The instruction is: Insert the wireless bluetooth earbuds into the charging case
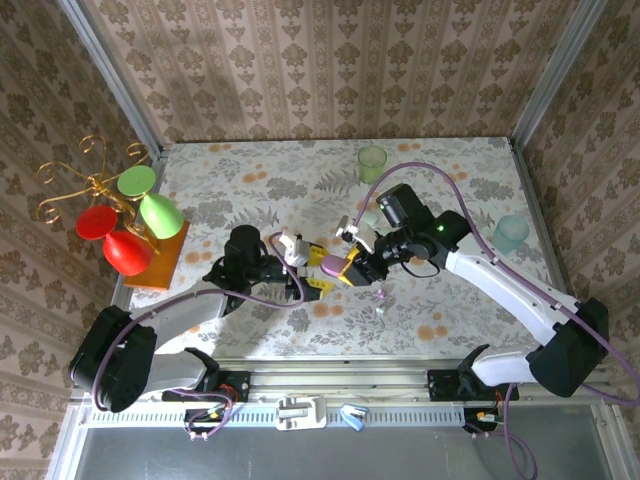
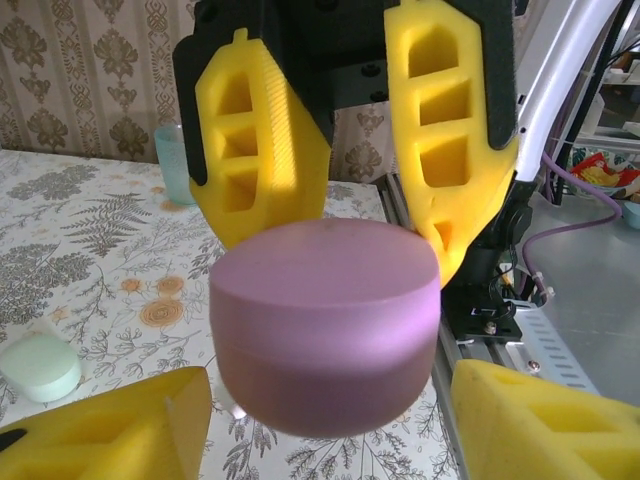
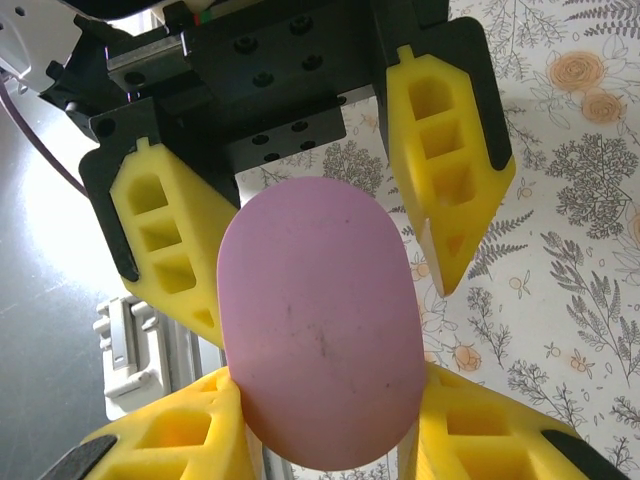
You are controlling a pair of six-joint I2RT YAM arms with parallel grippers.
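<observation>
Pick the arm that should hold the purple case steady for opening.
Right, probably. The closed purple case sits wedged between the jaws of the right gripper. The left gripper shows a slight gap on one side, so it seems freer to open it.

My jaws are bright yellow with ribbed faces, on black mounts. The smooth pebble-shaped plastic case (image 3: 318, 330) is lilac-pink with faint dark scuffs. The cloth-covered surface (image 1: 250, 170) is white, printed with grey ferns and small orange flowers. At nine o'clock, the curly wire stand (image 1: 97, 184) is gold, its stemmed glasses (image 1: 127, 255) red and lime green, its block base (image 1: 165, 255) orange-brown. At twelve o'clock the small plastic cup (image 1: 372, 162) is pale green. At three o'clock the frosted tumbler (image 1: 510, 232) is aqua. The papered walls (image 1: 320, 60) are beige with brown damask.
</observation>
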